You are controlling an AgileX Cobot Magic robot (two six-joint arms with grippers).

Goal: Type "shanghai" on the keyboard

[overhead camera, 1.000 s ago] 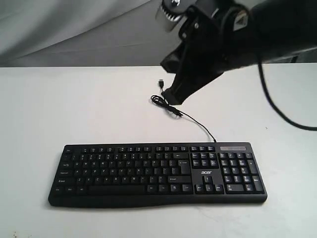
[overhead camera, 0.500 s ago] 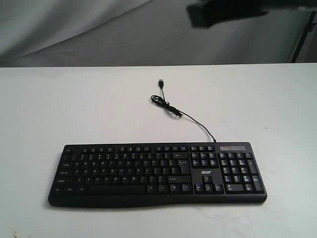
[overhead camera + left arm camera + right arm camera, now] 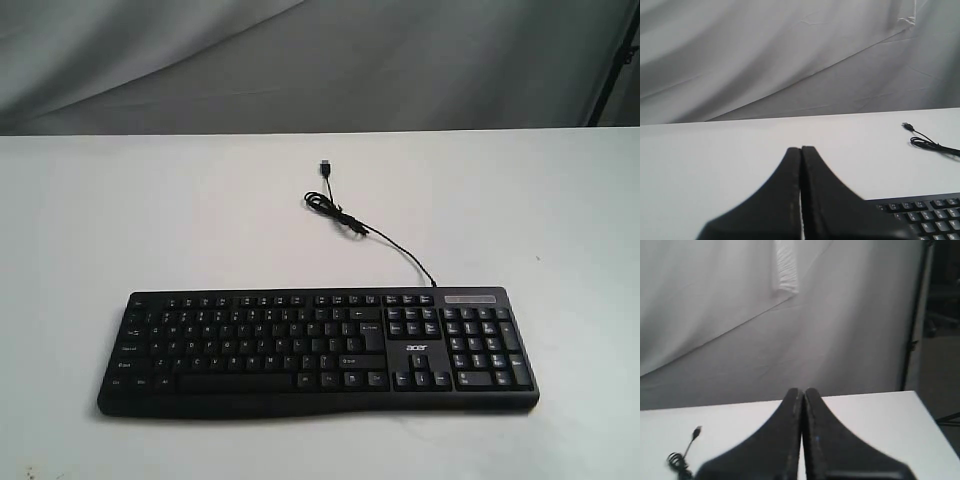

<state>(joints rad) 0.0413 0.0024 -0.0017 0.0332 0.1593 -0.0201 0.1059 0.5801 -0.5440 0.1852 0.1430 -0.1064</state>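
Note:
The black keyboard [image 3: 318,350] lies flat near the front of the white table [image 3: 150,220], its thin USB cable [image 3: 350,222] curling toward the back. Neither arm shows in the exterior view. In the left wrist view my left gripper [image 3: 801,149] is shut with nothing in it, raised above the table, and a corner of the keyboard [image 3: 925,217] shows beside it. My right gripper [image 3: 804,390] is also shut and empty, held above the table, with the cable's plug [image 3: 697,431] off to one side.
A grey cloth backdrop [image 3: 300,60] hangs behind the table. A dark stand pole [image 3: 615,60] rises at the far right, also seen as a black pole [image 3: 918,315] in the right wrist view beyond the table's edge.
The right arm, which hung over the cable a second ago, has lifted up and out of the exterior view. The keyboard and cable have not moved.

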